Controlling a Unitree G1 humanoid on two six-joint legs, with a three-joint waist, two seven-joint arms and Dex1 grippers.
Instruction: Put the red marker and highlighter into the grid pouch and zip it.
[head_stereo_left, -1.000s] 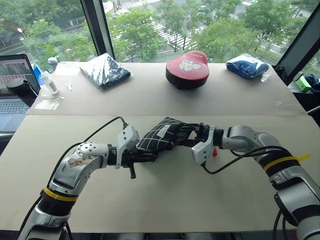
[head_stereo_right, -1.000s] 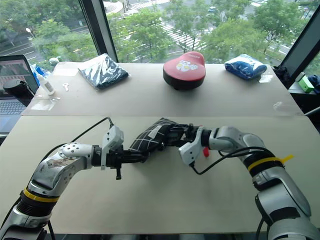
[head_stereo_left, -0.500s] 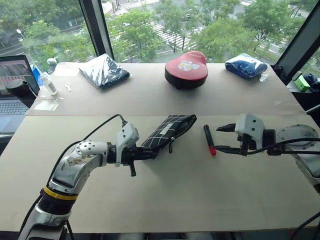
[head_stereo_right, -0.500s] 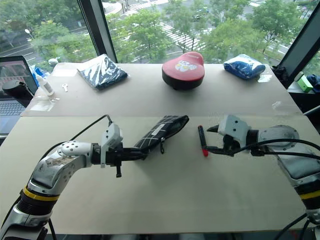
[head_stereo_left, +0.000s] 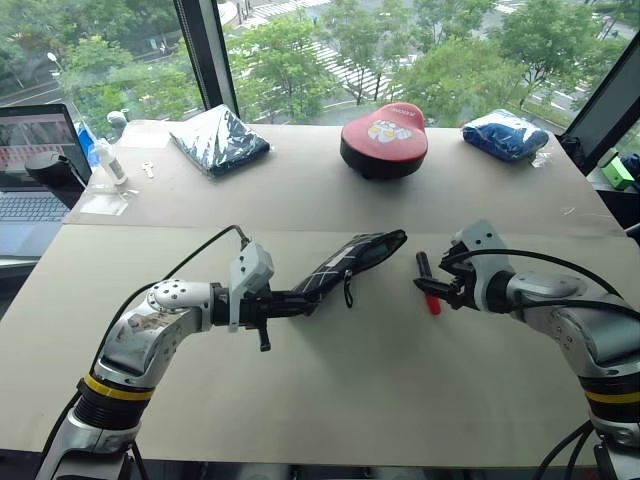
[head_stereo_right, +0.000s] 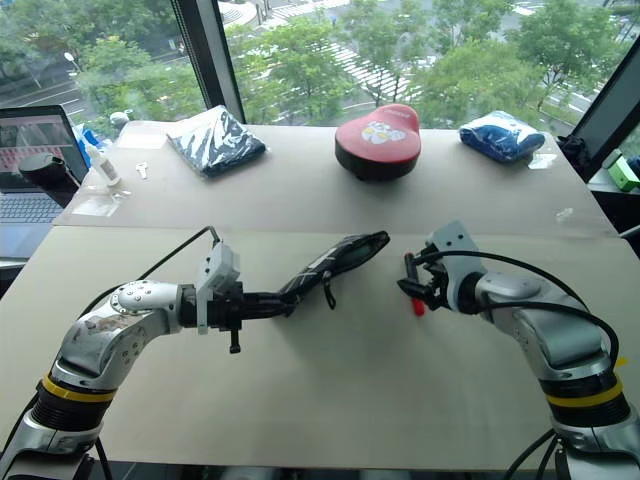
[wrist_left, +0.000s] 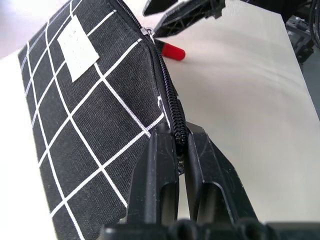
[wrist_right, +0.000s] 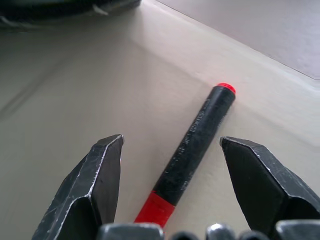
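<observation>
Between the right end effector's (wrist_right: 170, 165) spread fingers, on the table (head_stereo_left: 330, 400): red marker (wrist_right: 192, 145), not yet grasped. Left end effector (wrist_left: 176, 150) clamped on grid pouch (wrist_left: 95, 110) zipper edge; nothing zipped.

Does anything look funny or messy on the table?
Nothing is spilled or broken. The grid pouch hangs tilted off the table, pinched at its zipper edge by the left gripper. The red marker lies loose on the table between the open right gripper's fingers.

One grid pouch (head_stereo_left: 352, 262), one red marker (head_stereo_left: 427, 283), one red case (head_stereo_left: 384, 139), two blue bundles (head_stereo_left: 219, 139).
</observation>
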